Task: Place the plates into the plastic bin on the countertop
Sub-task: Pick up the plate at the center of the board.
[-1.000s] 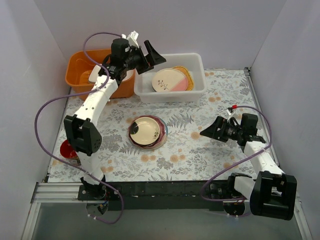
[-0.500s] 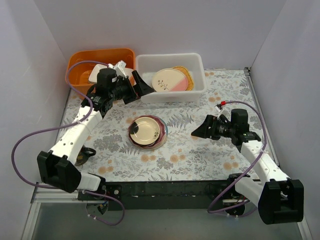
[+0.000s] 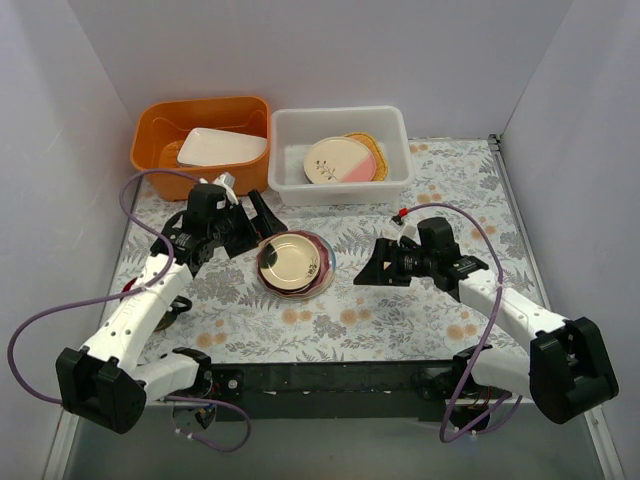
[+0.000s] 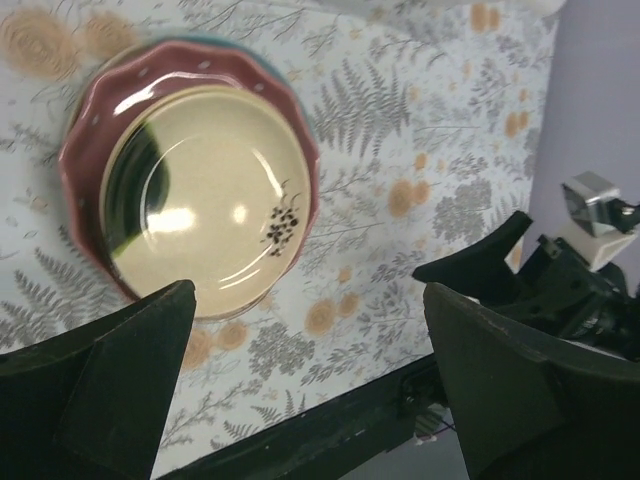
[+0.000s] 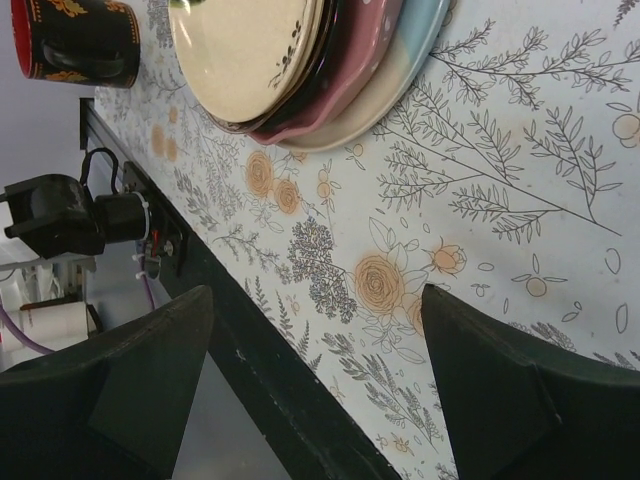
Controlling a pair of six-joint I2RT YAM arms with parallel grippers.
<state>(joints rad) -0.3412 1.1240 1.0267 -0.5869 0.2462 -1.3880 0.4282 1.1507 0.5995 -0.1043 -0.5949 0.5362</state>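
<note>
From above, the left fingers (image 3: 265,213) have swung down from the plastic bin (image 3: 290,188) to the stacked plates (image 3: 293,263) mid-bench, and the right fingers (image 3: 372,272) are closing in: next pickup, I judge. Left wrist: fingers spread over a glossy cream plate (image 4: 205,205). Right wrist: fingers spread beside a wavy pink rim (image 5: 365,70).

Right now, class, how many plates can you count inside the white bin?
2. A cream-and-pink plate lies on top in the bin. An orange plate sits partly under it, showing at its far right edge. Others could be hidden beneath them.
</note>
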